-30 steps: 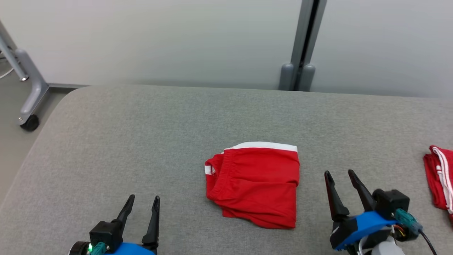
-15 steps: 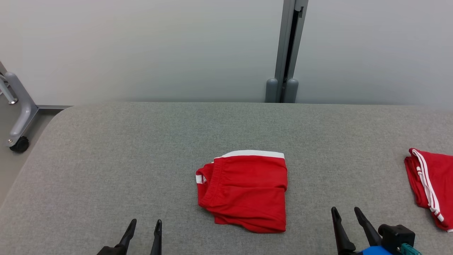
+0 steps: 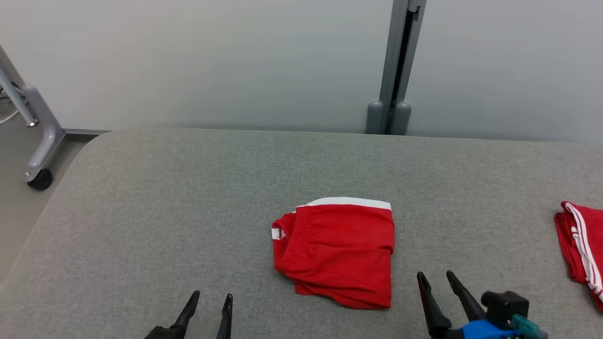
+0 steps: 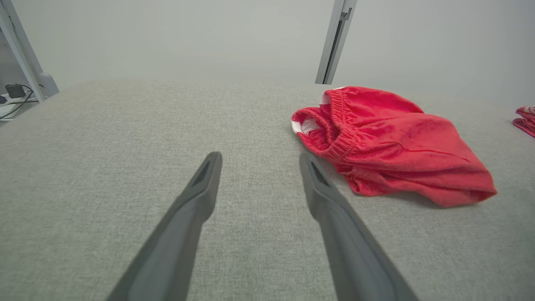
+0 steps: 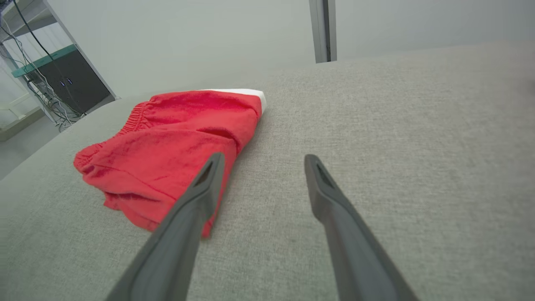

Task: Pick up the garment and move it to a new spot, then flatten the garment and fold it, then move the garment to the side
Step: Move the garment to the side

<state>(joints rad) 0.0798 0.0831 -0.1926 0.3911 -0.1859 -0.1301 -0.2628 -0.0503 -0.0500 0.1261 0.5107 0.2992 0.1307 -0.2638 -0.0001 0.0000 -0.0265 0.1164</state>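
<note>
Midway across the grey counter (image 3: 188, 197) lies the folded red garment (image 3: 339, 252), seemingly squared up for its move aside; the left tool (image 3: 212, 295) and right tool (image 3: 434, 274) flank its near edge, both spread wide and empty.

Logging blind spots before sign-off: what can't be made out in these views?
Second red garment: head view, cut off by the right edge; full shape unknown.
Folded red garment: head view, lower layers hidden under its own top layer.
Its near corner: right wrist view, behind one of the right gripper's jaws.
Left gripper: head view, body cut off by the bottom edge.
</note>
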